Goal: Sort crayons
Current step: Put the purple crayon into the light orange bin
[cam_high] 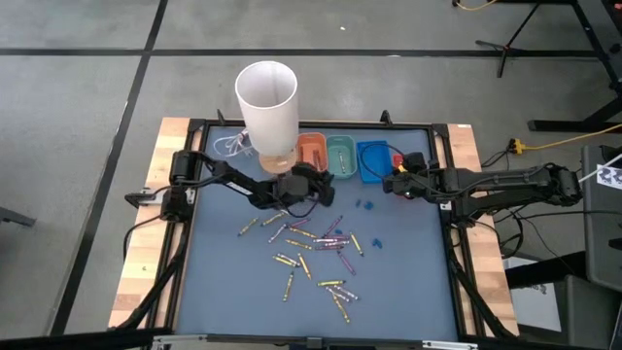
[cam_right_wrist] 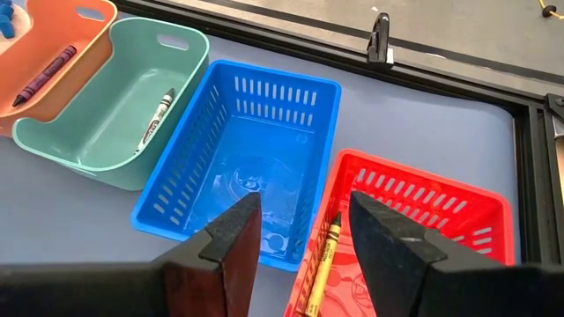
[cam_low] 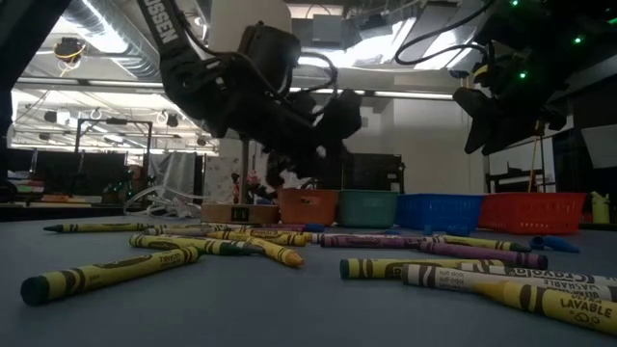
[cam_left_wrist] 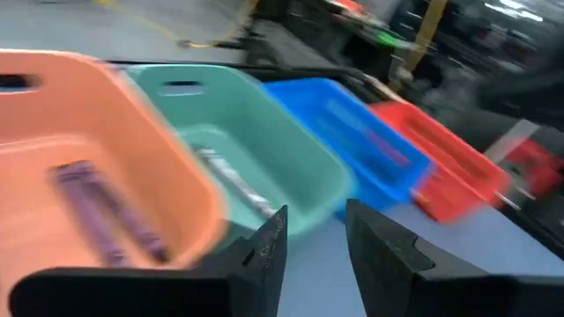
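Several crayons (cam_high: 309,248), yellow, purple and pale, lie loose on the blue-grey mat at mid-table. At the far edge stands a row of small trays: orange (cam_high: 312,149), teal (cam_high: 341,154), blue (cam_high: 370,160) and red (cam_right_wrist: 423,211). Two purple crayons lie in the orange tray, a pale one (cam_right_wrist: 157,117) in the teal tray, a yellow one (cam_right_wrist: 321,264) in the red tray. My left gripper (cam_left_wrist: 317,224) is open with nothing between its fingers, just short of the orange and teal trays (cam_high: 326,187). My right gripper (cam_right_wrist: 304,211) hangs open above the blue and red trays.
A tall white lamp (cam_high: 267,102) stands at the far edge, left of the trays and close to my left arm. Small blue bits (cam_high: 366,205) lie on the mat between the trays and the crayons. The mat's near corners and right side are bare.
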Controlling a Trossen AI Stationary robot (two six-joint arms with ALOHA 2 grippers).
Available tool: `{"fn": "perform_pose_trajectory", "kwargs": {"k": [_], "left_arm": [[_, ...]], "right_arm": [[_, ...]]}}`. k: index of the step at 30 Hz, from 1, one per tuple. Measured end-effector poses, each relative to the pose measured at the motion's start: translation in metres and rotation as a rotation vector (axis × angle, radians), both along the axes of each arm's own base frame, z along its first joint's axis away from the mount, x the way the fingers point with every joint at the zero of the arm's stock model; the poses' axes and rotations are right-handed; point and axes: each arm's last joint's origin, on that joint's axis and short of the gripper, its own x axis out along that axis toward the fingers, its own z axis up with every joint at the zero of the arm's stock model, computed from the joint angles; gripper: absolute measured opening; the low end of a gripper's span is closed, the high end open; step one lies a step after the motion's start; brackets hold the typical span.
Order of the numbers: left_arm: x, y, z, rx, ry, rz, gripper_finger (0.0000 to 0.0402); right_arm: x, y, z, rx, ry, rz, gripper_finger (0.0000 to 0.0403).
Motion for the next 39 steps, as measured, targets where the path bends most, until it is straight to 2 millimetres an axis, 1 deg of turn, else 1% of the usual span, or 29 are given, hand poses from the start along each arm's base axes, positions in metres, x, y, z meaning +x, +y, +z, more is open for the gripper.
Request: {"fn": "perform_pose_trajectory", "kwargs": {"k": [3, 8, 11, 19, 24, 27, 30, 39], "left_arm": [[0.003, -0.01, 0.002, 0.014, 0.007, -0.153, 0.0096], [0.005, -0.031, -0.001, -0.023, 0.035, -0.404, 0.0092], [0.005, -0.046, -0.005, -0.038, 0.074, -0.483, 0.0092], [-0.003, -0.079, -0.018, -0.043, 0.223, -0.531, 0.0092], [-0.008, -0.094, -0.022, 0.041, 0.311, -0.515, 0.0092], [-0.009, -0.099, -0.021, 0.107, 0.33, -0.479, 0.0092], [-0.01, -0.103, -0.022, 0.155, 0.356, -0.492, 0.0092], [-0.011, -0.108, -0.024, 0.16, 0.367, -0.506, 0.0092]], "right_arm": [[0.0, 0.0, 0.0, 0.0, 0.0, 0.0, 0.0172], [0.0, 0.0, 0.0, 0.0, 0.0, 0.0, 0.0172], [0.0, 0.0, 0.0, 0.001, 0.0, 0.0, 0.0172], [0.0, 0.0, 0.0, 0.001, 0.0, 0.0, 0.0172], [0.0, 0.0, 0.0, 0.001, 0.0, 0.0, 0.0172], [0.0, 0.0, 0.0, 0.001, 0.0, 0.0, 0.0172], [0.0, 0.0, 0.0, 0.001, 0.0, 0.0, 0.0172], [0.0, 0.0, 0.0, 0.001, 0.0, 0.001, 0.0172]]}}
